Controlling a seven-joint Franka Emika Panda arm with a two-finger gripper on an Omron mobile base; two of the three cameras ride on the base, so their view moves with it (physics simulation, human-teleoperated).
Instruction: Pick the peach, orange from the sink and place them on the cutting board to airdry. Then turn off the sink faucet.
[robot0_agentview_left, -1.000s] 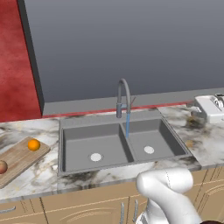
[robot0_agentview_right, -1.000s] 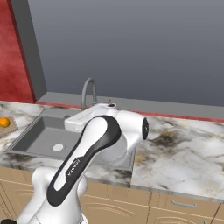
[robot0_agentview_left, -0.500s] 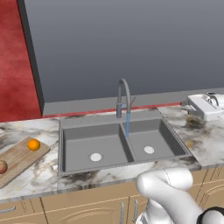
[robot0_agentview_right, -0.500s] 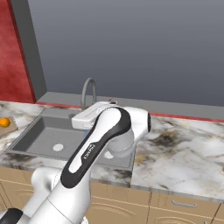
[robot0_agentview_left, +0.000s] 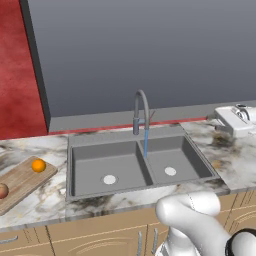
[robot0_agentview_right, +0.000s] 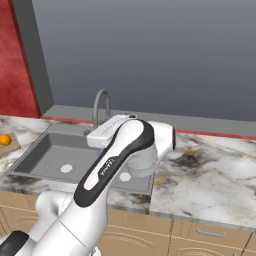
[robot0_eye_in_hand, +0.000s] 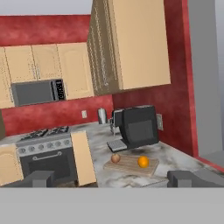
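The orange (robot0_agentview_left: 38, 165) and the peach (robot0_agentview_left: 2, 190) lie on the wooden cutting board (robot0_agentview_left: 20, 181) at the counter's left end. The hand view shows them far off: orange (robot0_eye_in_hand: 143, 162), peach (robot0_eye_in_hand: 115, 158), cutting board (robot0_eye_in_hand: 129, 166). The grey double sink (robot0_agentview_left: 137, 167) sits mid-counter. A thin blue stream runs from the sink faucet (robot0_agentview_left: 141, 111) into it. My gripper (robot0_agentview_left: 215, 123) hovers open and holding nothing high above the sink, pointing left. Its dark fingertips (robot0_eye_in_hand: 40, 178) stand wide apart in the hand view. In the right base view my arm covers part of the sink (robot0_agentview_right: 35, 157).
Marble counter (robot0_agentview_left: 235, 160) runs both sides of the sink, with a grey wall panel behind. In the hand view, a dark coffee machine (robot0_eye_in_hand: 136, 127) stands behind the board, with a stove (robot0_eye_in_hand: 43, 153) and a microwave (robot0_eye_in_hand: 37, 92) further left.
My hand has drifted a little forward, away from the cameras, and the elbow has swung. The fruits, board and water stream are unchanged.
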